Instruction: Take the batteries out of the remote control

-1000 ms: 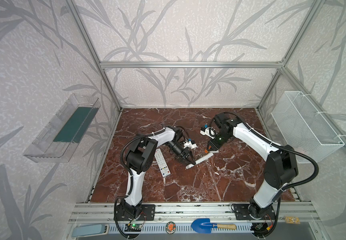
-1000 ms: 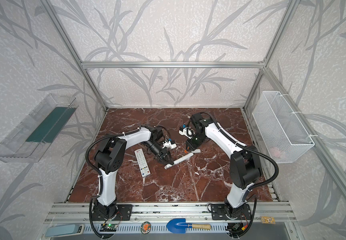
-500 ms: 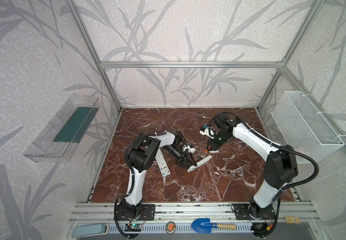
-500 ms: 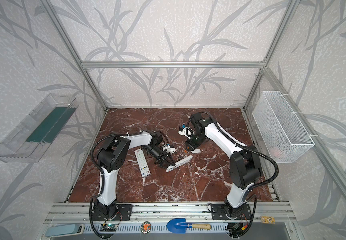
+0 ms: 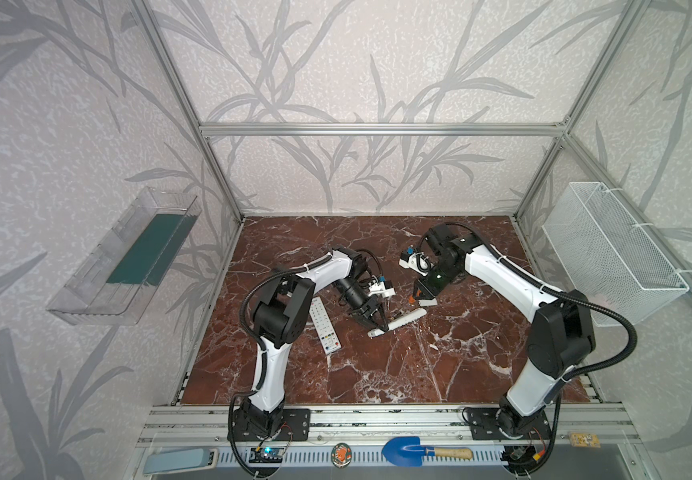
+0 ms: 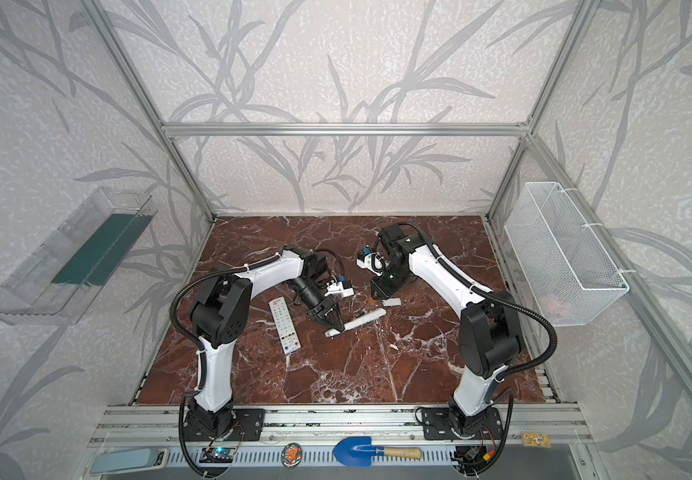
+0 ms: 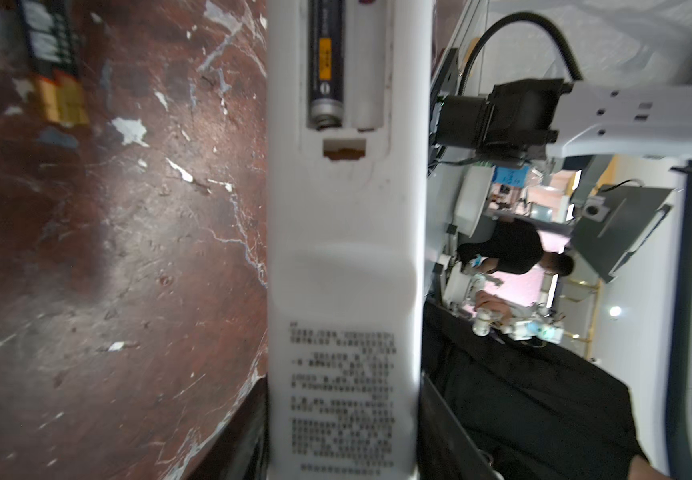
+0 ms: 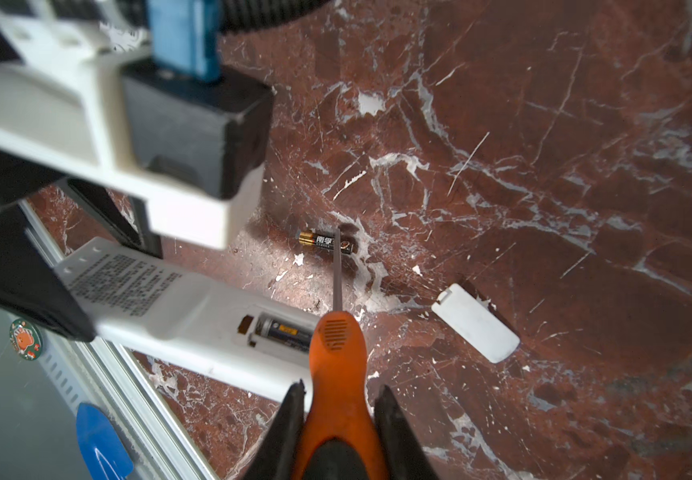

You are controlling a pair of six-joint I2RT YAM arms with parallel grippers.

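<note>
The remote point(image 5: 396, 323) is a long white bar with its back facing up, printed text at one end and the open battery bay near the other. It is held slantwise above the middle of the counter, its printed end clamped in the left gripper point(image 7: 342, 457). One battery point(image 7: 325, 62), black with a yellow label, sits in one slot of the bay against the spring; the slot beside it shows bare white plastic. A second battery point(image 8: 326, 243), black with a gold end, lies flat on the counter near the remote.
</note>
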